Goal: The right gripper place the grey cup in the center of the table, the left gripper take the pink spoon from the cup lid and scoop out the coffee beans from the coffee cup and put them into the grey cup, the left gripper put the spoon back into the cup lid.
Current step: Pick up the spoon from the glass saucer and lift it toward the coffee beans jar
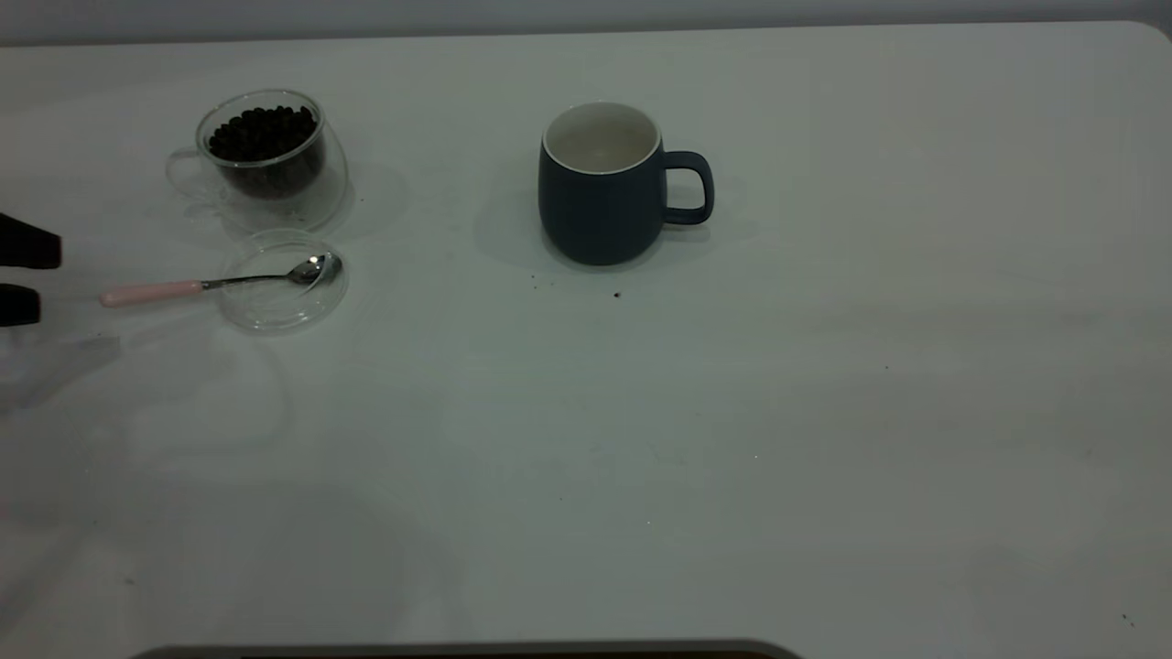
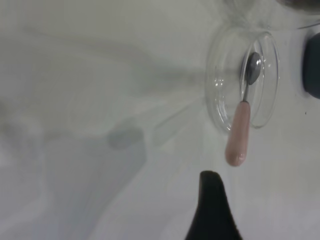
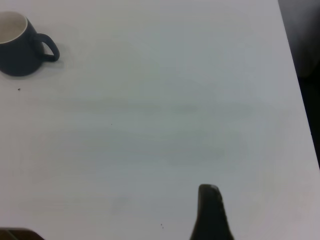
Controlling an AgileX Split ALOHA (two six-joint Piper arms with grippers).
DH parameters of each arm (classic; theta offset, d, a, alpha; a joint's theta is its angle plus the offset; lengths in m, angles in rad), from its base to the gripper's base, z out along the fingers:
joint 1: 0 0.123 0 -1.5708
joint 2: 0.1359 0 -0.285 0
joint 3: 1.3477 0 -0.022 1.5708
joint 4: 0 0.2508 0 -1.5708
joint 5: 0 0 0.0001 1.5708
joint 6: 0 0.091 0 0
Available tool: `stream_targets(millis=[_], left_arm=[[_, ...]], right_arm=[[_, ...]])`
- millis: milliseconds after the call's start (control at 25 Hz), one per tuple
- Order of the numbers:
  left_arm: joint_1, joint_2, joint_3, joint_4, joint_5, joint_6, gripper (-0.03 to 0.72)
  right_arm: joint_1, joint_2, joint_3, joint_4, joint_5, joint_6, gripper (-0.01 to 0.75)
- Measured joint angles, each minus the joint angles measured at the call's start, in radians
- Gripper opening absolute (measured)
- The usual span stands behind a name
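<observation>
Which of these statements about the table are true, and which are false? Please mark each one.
1. The pink spoon rests with its bowl in the cup lid. True.
2. The grey cup is full of coffee beans. False: it looks empty.
3. The left hand holds the spoon. False: it is open at the table's left edge, apart from the handle.
4. The coffee cup holds beans. True.
5. The grey cup lies on its side. False: it stands upright.

The pink spoon lies with its metal bowl inside the clear cup lid, handle over the rim. One dark left gripper fingertip sits just beside the handle end, apart from it.
</observation>
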State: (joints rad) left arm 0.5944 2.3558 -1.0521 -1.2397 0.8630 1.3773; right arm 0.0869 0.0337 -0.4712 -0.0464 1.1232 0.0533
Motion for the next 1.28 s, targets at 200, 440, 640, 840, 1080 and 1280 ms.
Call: stream_targets(millis=[200, 440, 640, 840, 1080, 1280], left_arm=[[-0.062, 0.021, 0.000, -0.005, -0.013, 0.004, 0.594], [-0.070, 0.030, 0.001, -0.032, -0.050, 0.003, 0.594], [-0.081, 0.065, 0.001, -0.065, -0.057, 0.003, 0.594], [-0.100, 0.102, 0.002, -0.178, -0.055, 0.051, 0.594], [-0.113, 0.127, 0.005, -0.212, -0.039, 0.064, 0.594], [-0.115, 0.134, 0.006, -0.214, -0.025, 0.065, 0.564]], right_arm=[[0.000, 0.000, 0.000, 0.000, 0.000, 0.000, 0.573], [0.000, 0.000, 0.000, 0.000, 0.000, 0.000, 0.573], [0.000, 0.000, 0.000, 0.000, 0.000, 0.000, 0.573], [0.000, 0.000, 0.000, 0.000, 0.000, 0.000, 0.573], [0.000, 0.000, 0.000, 0.000, 0.000, 0.000, 0.573], [0.000, 0.000, 0.000, 0.000, 0.000, 0.000, 0.573]])
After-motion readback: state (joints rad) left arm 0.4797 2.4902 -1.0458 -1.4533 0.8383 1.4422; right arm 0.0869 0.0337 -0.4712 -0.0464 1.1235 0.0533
